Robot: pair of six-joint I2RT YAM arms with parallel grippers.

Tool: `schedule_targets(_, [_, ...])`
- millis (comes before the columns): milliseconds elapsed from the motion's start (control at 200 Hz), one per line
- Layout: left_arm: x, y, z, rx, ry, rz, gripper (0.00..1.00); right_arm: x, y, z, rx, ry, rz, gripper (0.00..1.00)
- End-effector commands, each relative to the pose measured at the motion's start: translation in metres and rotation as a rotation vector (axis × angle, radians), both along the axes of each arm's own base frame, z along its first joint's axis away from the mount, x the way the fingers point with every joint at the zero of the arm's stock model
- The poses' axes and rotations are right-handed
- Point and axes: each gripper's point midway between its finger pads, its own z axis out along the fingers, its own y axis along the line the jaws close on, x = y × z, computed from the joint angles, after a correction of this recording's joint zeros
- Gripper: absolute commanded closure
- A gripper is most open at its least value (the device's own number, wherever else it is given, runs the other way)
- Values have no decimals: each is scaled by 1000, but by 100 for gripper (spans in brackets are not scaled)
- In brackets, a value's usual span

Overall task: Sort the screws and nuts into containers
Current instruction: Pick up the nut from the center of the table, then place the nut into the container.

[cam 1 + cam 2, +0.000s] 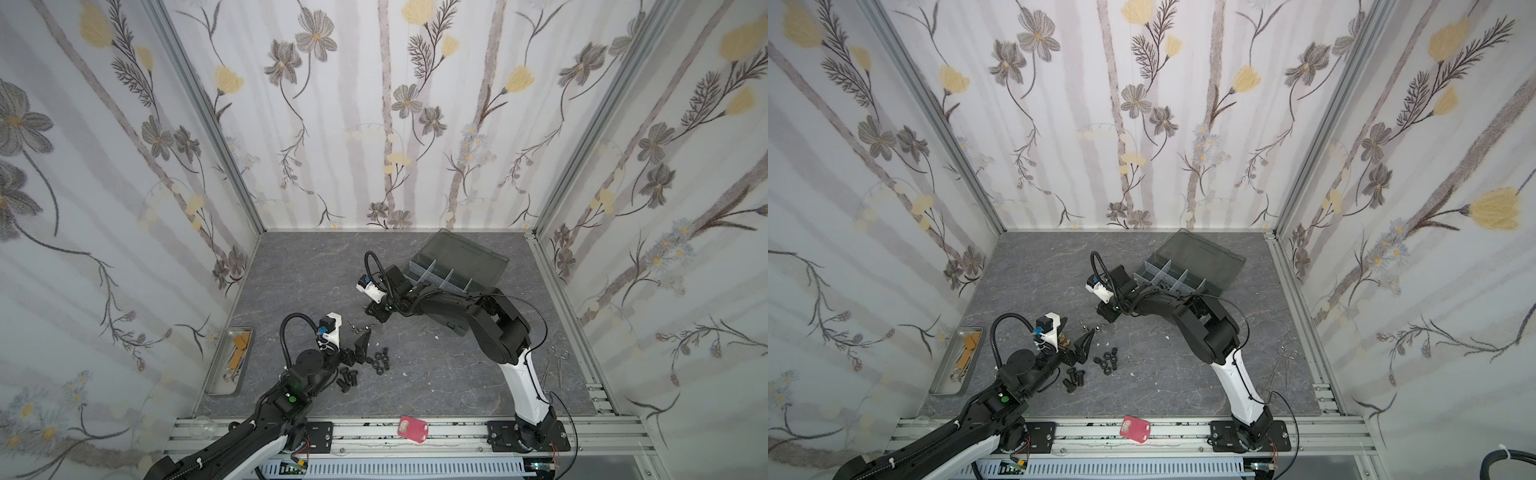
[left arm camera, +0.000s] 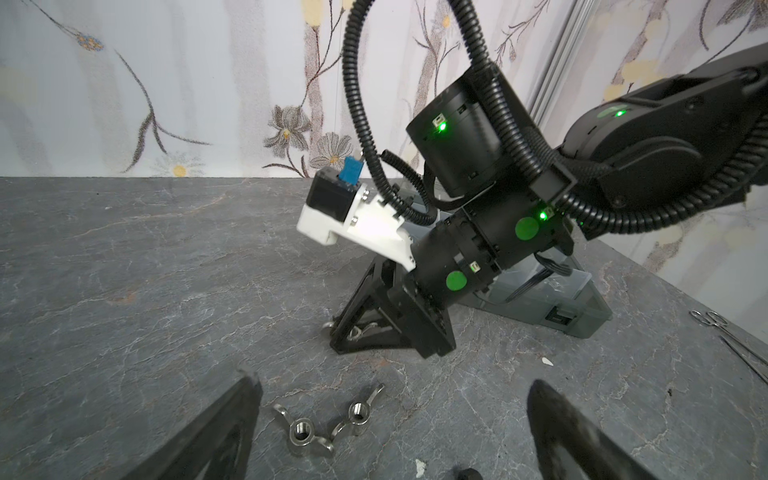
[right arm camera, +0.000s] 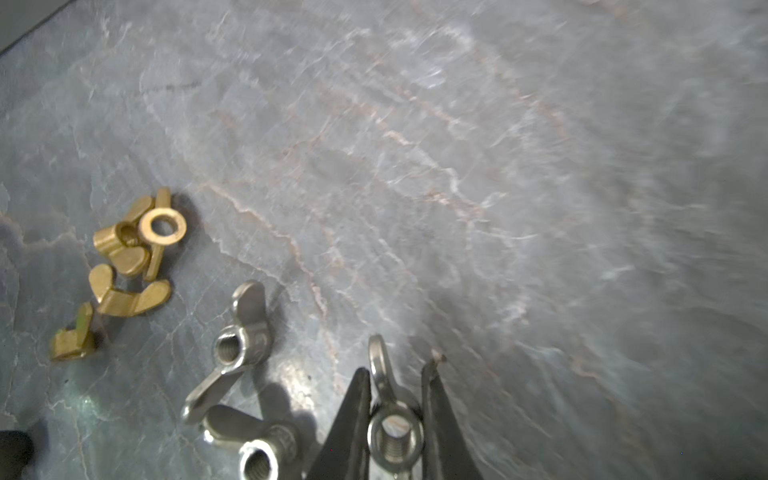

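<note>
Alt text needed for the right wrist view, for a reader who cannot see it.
The right gripper pinches a silver wing nut on the grey marbled table. Beside it lie two more silver wing nuts, and further off a cluster of brass wing nuts.

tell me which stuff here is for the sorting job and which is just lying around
For the job: black screws, black nuts, silver wing nuts, brass wing nuts, organizer box, held wing nut in right claw.
Lying about: steel tray, forceps, red pad, white scraps.
</note>
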Motion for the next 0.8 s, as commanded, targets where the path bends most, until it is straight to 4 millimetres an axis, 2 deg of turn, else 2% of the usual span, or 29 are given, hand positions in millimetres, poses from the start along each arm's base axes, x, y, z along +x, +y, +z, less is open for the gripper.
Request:
schedule_targets(0, [6,1,18,-40,-46,28,0,8,0,25,80,-1,-26,93])
schedule_targets(120, [12,-5,23,-38,-44,24,0,17,-12,44,137,11,-62,94])
schedule_targets(240, [25,-19,45,-40,-49,-2,0,26,-28,67,164,-1,-112,94])
schedule_targets(335, [38,-38,57,12,-36,-52,0,38,-46,87,201,-11,-174,94])
schedule_targets(415, [51,-57,73,33,-43,-94,0,50,-65,96,214,-18,-235,94])
schedule_targets(570, [70,-92,98,29,-82,-188,0,73,-117,103,222,-14,-387,93])
schedule_targets(679, [82,-109,106,32,-88,-226,0,85,-160,96,183,-15,-510,93])
schedule_targets(694, [86,-112,99,41,-72,-228,0,86,-165,95,177,-15,-523,93])
schedule_targets(794, [96,-122,91,55,-46,-237,0,90,-196,86,139,-7,-595,93])
